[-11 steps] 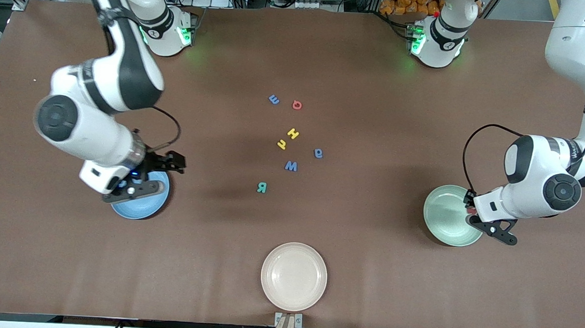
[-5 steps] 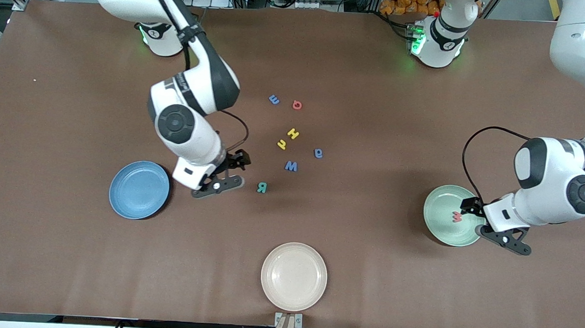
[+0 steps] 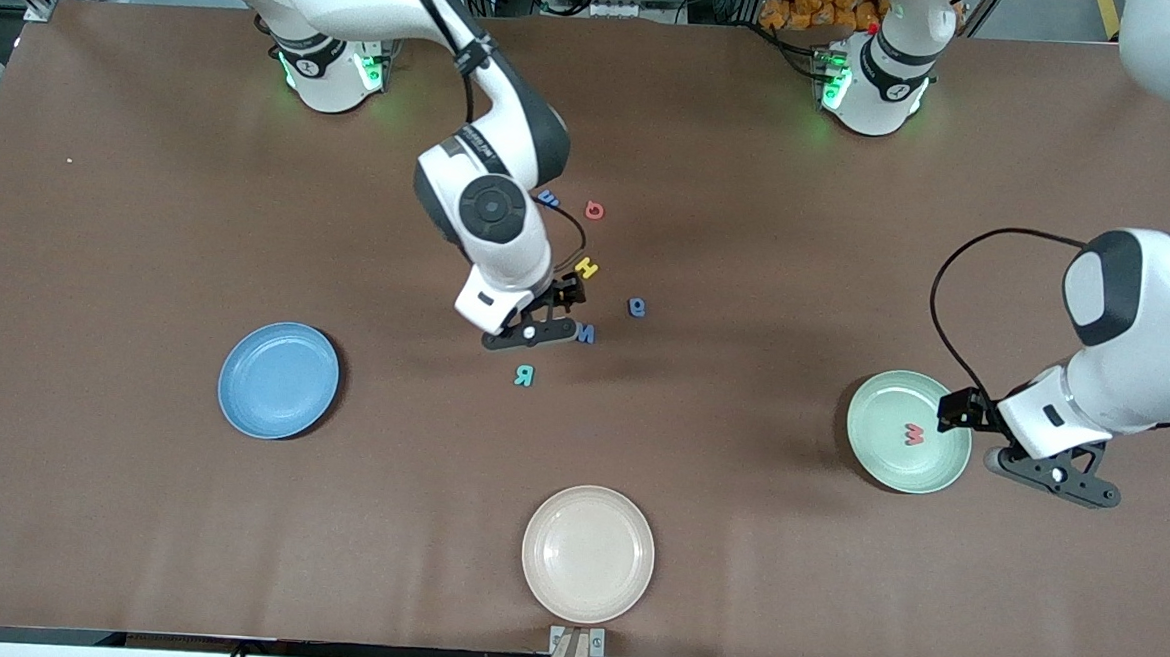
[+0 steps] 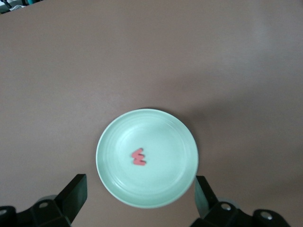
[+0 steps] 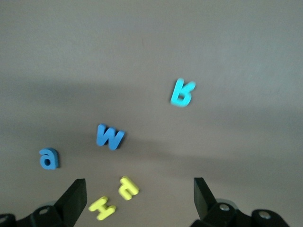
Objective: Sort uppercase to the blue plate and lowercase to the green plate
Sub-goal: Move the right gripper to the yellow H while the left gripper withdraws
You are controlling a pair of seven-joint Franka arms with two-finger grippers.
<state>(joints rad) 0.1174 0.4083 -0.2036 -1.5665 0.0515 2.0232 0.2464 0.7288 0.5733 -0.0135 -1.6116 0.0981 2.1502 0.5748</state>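
Right gripper (image 3: 558, 312) over letter cluster, jaws wide, empty; pick an uppercase next.
Blue M/W (image 5: 110, 137) nearest: centre over it, clear of hooked yellow letter (image 5: 128, 187) at its 5 o'clock in the right wrist view. Blue plate (image 3: 240, 406) empty. Left gripper (image 3: 1000, 440) wide, just off green plate (image 3: 869, 459); red m/w (image 3: 913, 435) in it.
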